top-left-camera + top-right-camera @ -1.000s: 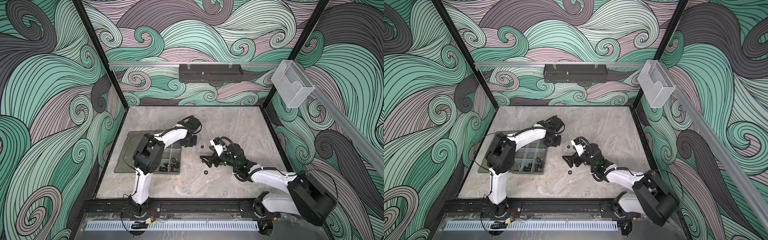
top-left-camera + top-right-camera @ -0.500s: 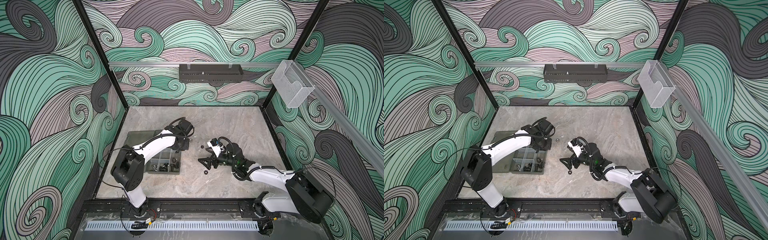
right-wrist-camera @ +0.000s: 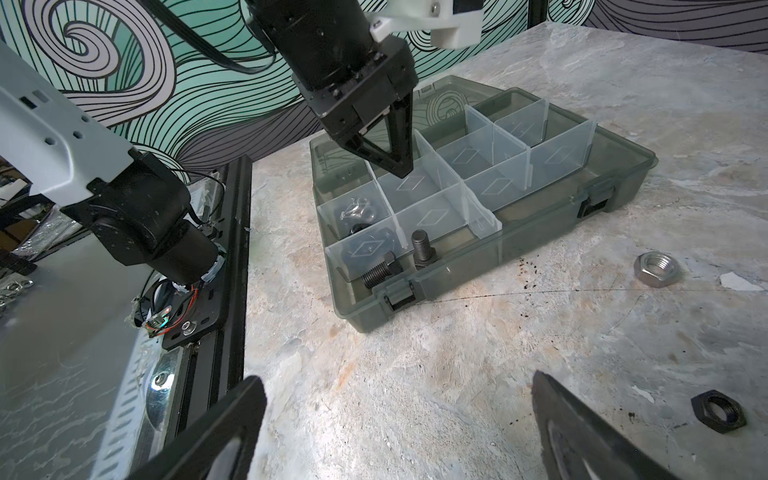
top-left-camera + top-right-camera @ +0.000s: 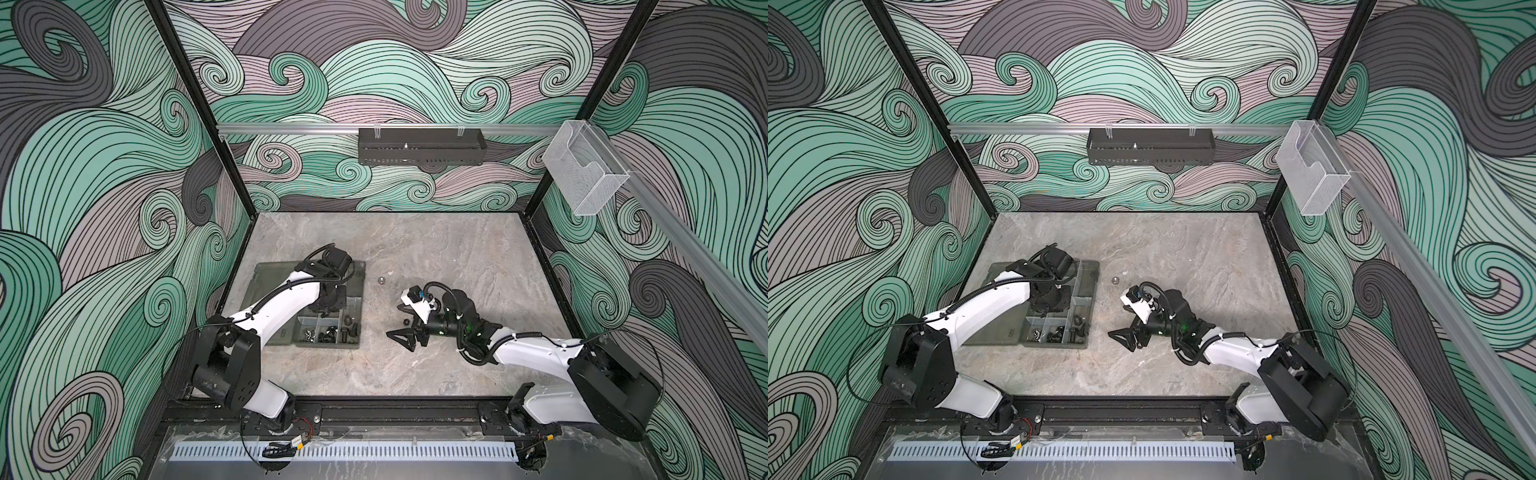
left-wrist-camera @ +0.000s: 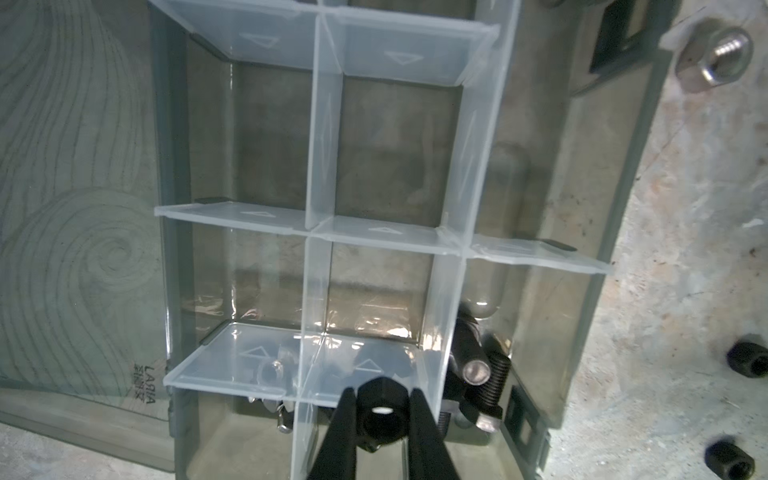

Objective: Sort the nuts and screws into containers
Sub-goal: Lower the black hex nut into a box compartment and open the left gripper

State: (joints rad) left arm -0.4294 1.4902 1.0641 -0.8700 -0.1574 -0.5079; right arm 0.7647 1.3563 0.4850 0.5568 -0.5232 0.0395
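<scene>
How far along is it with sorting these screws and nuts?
Done: bolts and shiny nuts lie in the organizer box. In hand: the left gripper pinches a black nut above it. Left: a silver nut and loose black nuts on the table.

Robot lab cell, wave-print walls (image 4: 104, 166), aluminium rail (image 4: 291, 128), marble-look tabletop (image 4: 436, 249)
</scene>
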